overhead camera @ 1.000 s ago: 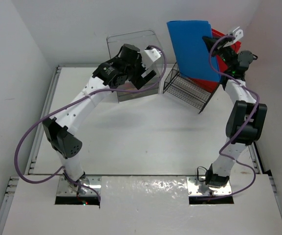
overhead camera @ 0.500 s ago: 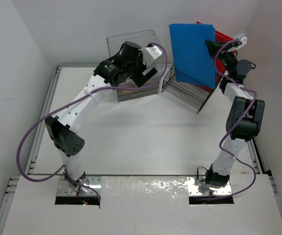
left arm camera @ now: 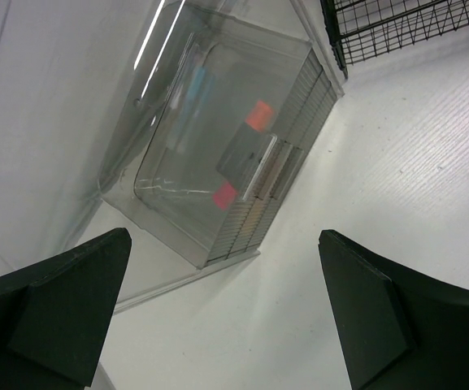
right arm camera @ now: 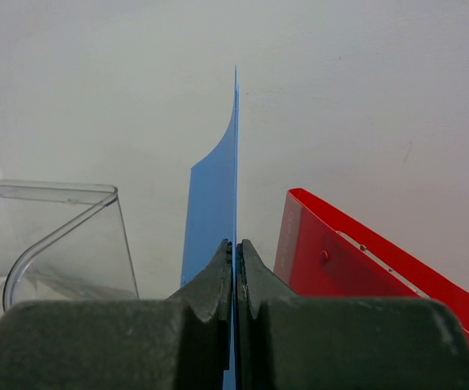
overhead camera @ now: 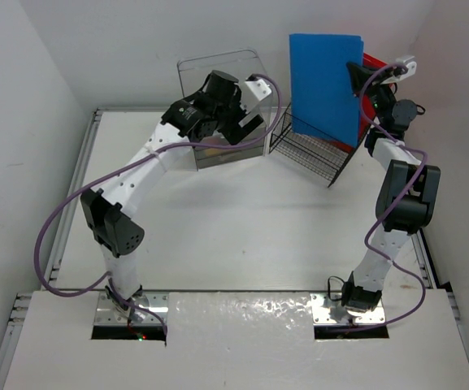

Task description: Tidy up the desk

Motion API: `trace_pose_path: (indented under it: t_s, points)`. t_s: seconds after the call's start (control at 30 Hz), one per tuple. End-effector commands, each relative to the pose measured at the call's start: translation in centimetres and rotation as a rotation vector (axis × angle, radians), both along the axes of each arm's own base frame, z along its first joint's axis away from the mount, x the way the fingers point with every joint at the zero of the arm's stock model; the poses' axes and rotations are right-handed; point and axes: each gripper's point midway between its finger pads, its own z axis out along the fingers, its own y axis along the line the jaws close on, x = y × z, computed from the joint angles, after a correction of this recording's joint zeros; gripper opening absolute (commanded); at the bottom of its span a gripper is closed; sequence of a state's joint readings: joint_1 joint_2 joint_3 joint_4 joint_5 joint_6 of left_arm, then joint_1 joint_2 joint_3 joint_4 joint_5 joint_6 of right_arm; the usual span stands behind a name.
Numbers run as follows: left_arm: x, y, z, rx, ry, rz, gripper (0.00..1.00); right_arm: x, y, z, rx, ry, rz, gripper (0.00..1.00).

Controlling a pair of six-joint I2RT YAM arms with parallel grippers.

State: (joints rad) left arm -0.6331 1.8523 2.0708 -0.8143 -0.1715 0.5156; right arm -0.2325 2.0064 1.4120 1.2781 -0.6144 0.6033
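The white desk point(overhead camera: 242, 211) fills the top view. My right gripper point(overhead camera: 354, 80) is shut on the edge of a blue folder point(overhead camera: 323, 81) and holds it upright above a black wire rack point(overhead camera: 307, 146); in the right wrist view the folder point(right arm camera: 218, 195) runs edge-on between my closed fingers point(right arm camera: 218, 280). A red folder point(overhead camera: 376, 65) stands behind it, also in the right wrist view point(right arm camera: 356, 252). My left gripper point(overhead camera: 246, 122) is open and empty by a clear plastic bin point(overhead camera: 222, 89); the left wrist view shows the bin point(left arm camera: 218, 146) ahead of the spread fingers point(left arm camera: 63, 301).
White wall panels point(overhead camera: 31, 122) enclose the desk on the left, back and right. The bin holds small pink and orange items point(left arm camera: 258, 114). The wire rack's corner point(left arm camera: 397, 24) shows at the top right of the left wrist view. Silvery rails point(overhead camera: 75, 187) edge the desk.
My right gripper has turned the blue folder more upright, shifting it slightly right. My left arm has moved a little to the right near the bin.
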Motion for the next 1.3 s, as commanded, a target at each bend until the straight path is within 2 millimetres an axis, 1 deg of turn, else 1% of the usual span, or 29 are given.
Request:
trace_pose_path:
  t_s: [0.0,0.13,0.23,0.33,0.47,0.5,0.6,0.63,0.67,0.7,0.73,0.77,0.8,0.83,0.87,0.9,0.97,1.0,1.03,1.07,1.1,1.17,1.2,1.23,1.27]
  points:
    - [0.6,-0.2,2.0,-0.027,-0.048,0.0,1.0,-5.2,0.8,8.8,-0.051,-0.411,-0.022,0.0]
    - [0.8,-0.4,1.9,-0.03,-0.046,-0.003,1.0,-6.1,0.6,9.6,-0.043,-0.447,-0.018,0.0]
    - [0.9,-0.5,2.1,-0.029,-0.049,-0.006,1.0,-6.3,0.3,9.9,-0.027,-0.46,-0.019,0.0]
    - [1.0,-0.5,2.4,-0.031,-0.055,-0.007,1.0,-6.2,0.2,9.7,-0.021,-0.453,-0.022,0.0]
    - [1.1,-0.6,2.2,-0.029,-0.051,-0.008,0.99,-6.3,0.5,9.4,-0.033,-0.45,-0.024,0.0]
    - [1.1,-0.7,2.0,-0.028,-0.048,-0.01,1.0,-6.2,0.6,9.1,-0.044,-0.449,-0.026,0.0]
    - [1.2,-0.9,1.7,-0.029,-0.042,-0.014,1.0,-5.5,0.6,7.2,-0.058,-0.378,-0.018,0.0]
    - [1.3,-0.9,1.7,-0.03,-0.043,-0.013,1.0,-5.2,0.7,6.0,-0.06,-0.341,-0.018,0.0]
    - [1.2,-0.9,1.7,-0.031,-0.042,-0.015,1.0,-5.2,0.7,5.6,-0.068,-0.322,-0.017,0.02]
    - [1.3,-1.0,1.7,-0.033,-0.043,-0.015,1.0,-4.7,0.7,4.8,-0.064,-0.279,-0.013,0.09]
    - [1.3,-1.0,1.8,-0.034,-0.046,-0.017,1.0,-4.4,0.8,4.0,-0.064,-0.245,-0.005,0.22]
    - [1.3,-1.0,1.9,-0.036,-0.046,-0.018,1.0,-4.1,0.9,3.6,-0.067,-0.22,0.003,0.27]
    - [1.2,-1.0,2.0,-0.038,-0.049,-0.018,1.0,-3.5,1.1,2.4,-0.072,-0.157,0.025,0.32]
    - [1.2,-1.1,1.9,-0.038,-0.047,-0.019,1.0,-3.2,1.3,2.1,-0.08,-0.139,0.037,0.45]
    - [1.2,-1.0,1.9,-0.039,-0.046,-0.02,1.0,-2.7,1.2,1.4,-0.08,-0.097,0.045,0.5]
    - [1.1,-1.0,1.9,-0.039,-0.044,-0.021,1.0,-2.7,1.3,1.5,-0.09,-0.089,0.055,0.56]
    - [0.9,-1.0,1.7,-0.04,-0.04,-0.024,1.0,-2.3,1.2,1.2,-0.089,-0.049,0.059,0.6]
    - [0.9,-0.9,1.4,-0.035,-0.034,-0.023,1.0,-2.3,1.1,2.1,-0.097,-0.051,0.06,0.62]
    - [0.8,-0.9,1.3,-0.034,-0.032,-0.023,1.0,-2.1,1.1,2.4,-0.103,-0.039,0.057,0.62]
    - [0.8,-0.8,1.4,-0.033,-0.033,-0.024,1.0,-1.3,0.9,1.6,-0.104,0.027,0.053,0.62]
    - [0.7,-0.8,1.4,-0.031,-0.033,-0.024,1.0,-1.0,0.9,1.7,-0.108,0.054,0.054,0.62]
    - [0.7,-0.7,1.4,-0.027,-0.035,-0.026,1.0,-0.3,1.0,2.2,-0.145,0.112,0.057,0.62]
    - [0.6,-0.8,1.4,-0.027,-0.035,-0.027,1.0,-0.1,1.4,3.2,-0.172,0.113,0.063,0.63]
    - [0.6,-0.8,1.4,-0.026,-0.035,-0.028,1.0,0.7,1.6,0.8,-0.209,0.214,0.069,0.63]
    - [0.7,-0.7,1.4,-0.026,-0.034,-0.028,1.0,1.0,1.8,0.1,-0.243,0.25,0.069,0.63]
